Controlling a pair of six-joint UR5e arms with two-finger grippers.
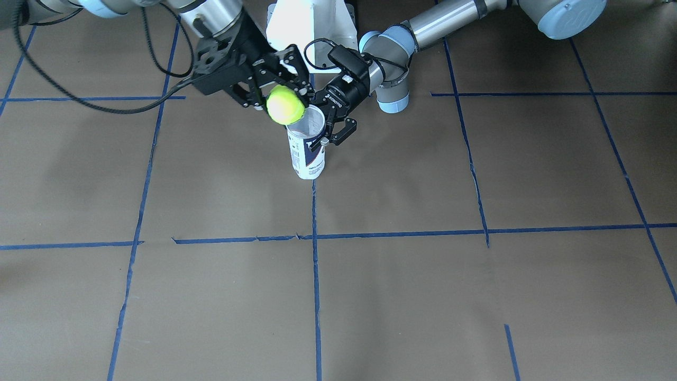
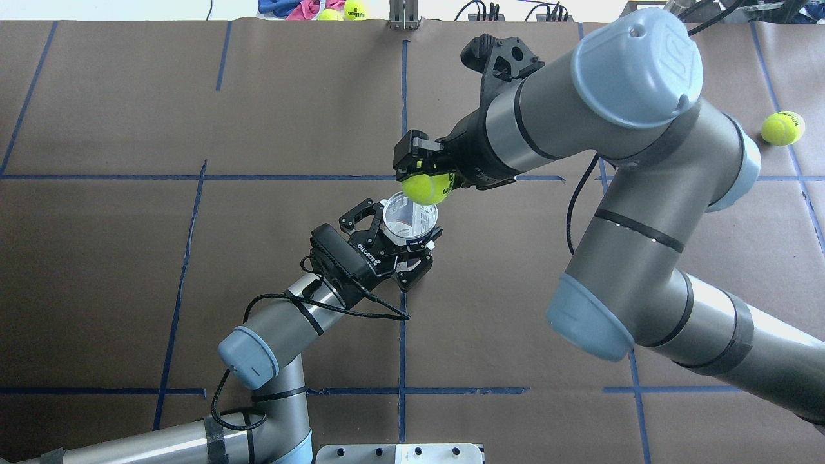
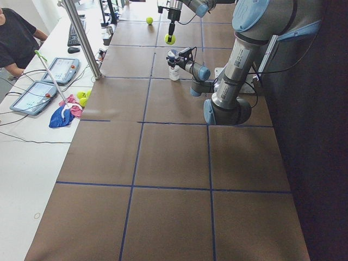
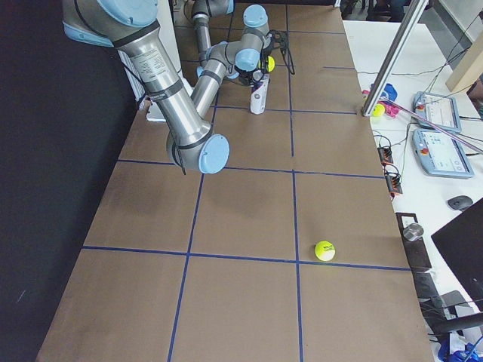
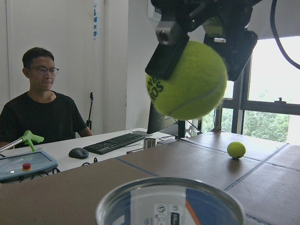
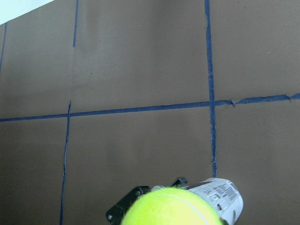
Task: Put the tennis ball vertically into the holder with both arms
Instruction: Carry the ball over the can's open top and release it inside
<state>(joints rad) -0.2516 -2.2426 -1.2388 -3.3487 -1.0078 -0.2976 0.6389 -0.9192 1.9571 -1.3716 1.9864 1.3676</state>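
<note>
The tennis ball (image 1: 285, 105) is yellow-green and sits between the fingers of my right gripper (image 1: 283, 96), which is shut on it. It hangs just above the open top of the holder (image 1: 307, 153), over its far rim in the overhead view (image 2: 424, 187). The holder (image 2: 409, 219) is a clear can with a white and navy label, standing upright on the table. My left gripper (image 2: 403, 233) is shut on its upper part. In the left wrist view the ball (image 5: 187, 79) floats above the can's rim (image 5: 168, 201).
A second tennis ball (image 2: 782, 127) lies on the table far to the right. The white pedestal base (image 1: 312, 26) stands behind the can. More balls and a cloth (image 2: 322, 9) lie past the far edge. An operator (image 5: 42, 108) sits at a desk beyond.
</note>
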